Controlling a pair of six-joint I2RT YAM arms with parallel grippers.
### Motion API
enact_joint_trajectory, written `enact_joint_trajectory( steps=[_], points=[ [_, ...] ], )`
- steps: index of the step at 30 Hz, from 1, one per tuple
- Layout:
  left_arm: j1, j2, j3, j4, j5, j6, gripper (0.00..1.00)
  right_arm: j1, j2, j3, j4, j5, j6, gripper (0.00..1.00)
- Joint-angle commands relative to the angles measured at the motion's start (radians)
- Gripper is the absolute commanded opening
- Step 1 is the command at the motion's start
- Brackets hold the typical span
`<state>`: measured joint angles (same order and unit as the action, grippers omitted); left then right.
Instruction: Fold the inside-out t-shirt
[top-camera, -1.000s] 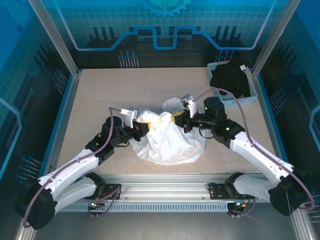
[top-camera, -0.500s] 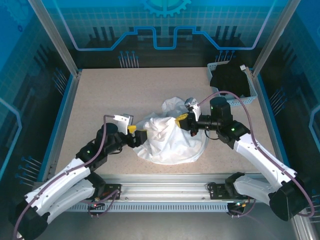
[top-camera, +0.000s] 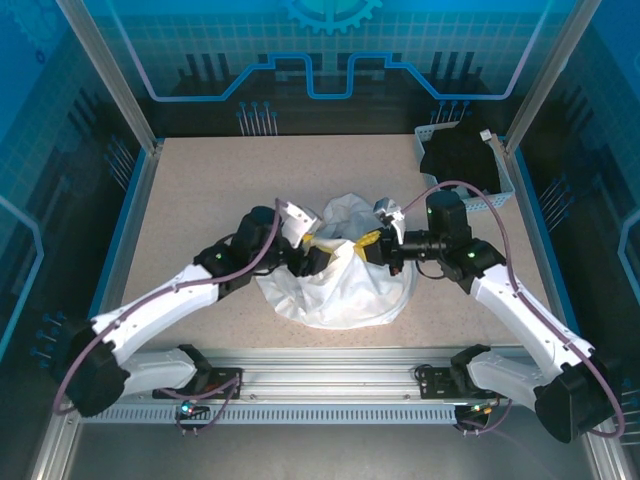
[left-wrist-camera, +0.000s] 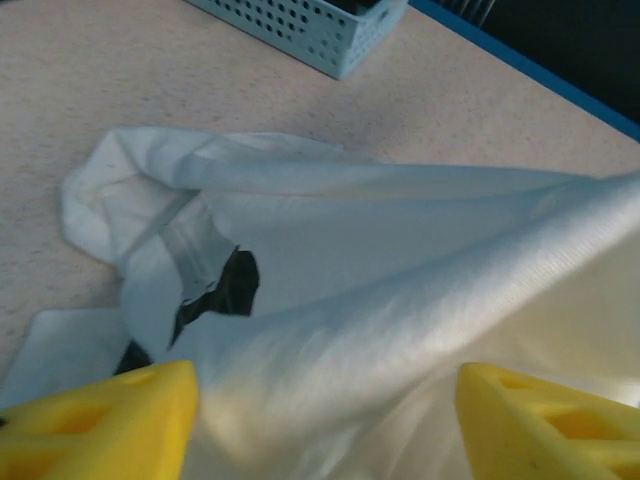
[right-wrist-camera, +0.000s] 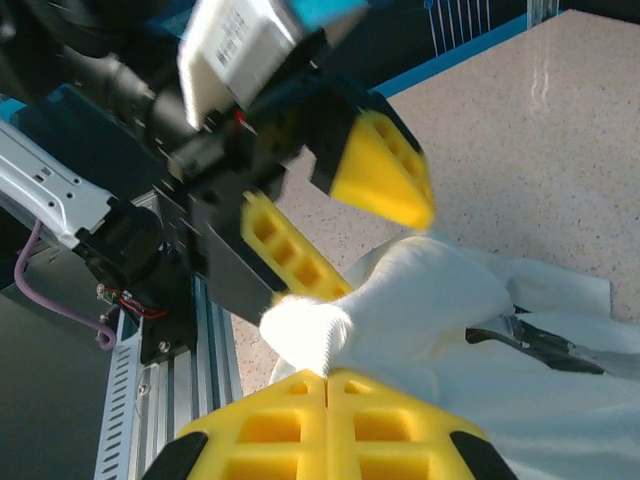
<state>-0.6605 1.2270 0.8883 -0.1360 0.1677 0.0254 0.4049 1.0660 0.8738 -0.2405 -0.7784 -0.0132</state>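
the white t-shirt (top-camera: 340, 285) lies bunched in the middle of the surface (top-camera: 220, 180), sleeves and collar lost in its folds. a dark patch (left-wrist-camera: 235, 285) among them is hard to read. the blue basket (top-camera: 478, 204) at the far right corner holds a black garment (top-camera: 462, 158). the left fingers (left-wrist-camera: 120, 420) stand spread, a ridge of cloth between them. the right fingers (right-wrist-camera: 300, 430) are pressed together, pinching a fold of the shirt.

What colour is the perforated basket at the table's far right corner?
The basket is light blue, clearest in the left wrist view.
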Motion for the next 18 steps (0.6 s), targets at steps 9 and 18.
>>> enact_joint_trajectory(
  steps=[9,18],
  points=[
    [0.006,0.058,0.161,-0.09,0.176,-0.084,0.0,-0.071,0.002,0.073,-0.09,0.088,-0.019,0.0],
    [0.115,-0.051,0.083,0.095,0.571,-0.483,0.0,-0.053,-0.007,0.054,-0.004,0.162,0.037,0.01]
  ],
)
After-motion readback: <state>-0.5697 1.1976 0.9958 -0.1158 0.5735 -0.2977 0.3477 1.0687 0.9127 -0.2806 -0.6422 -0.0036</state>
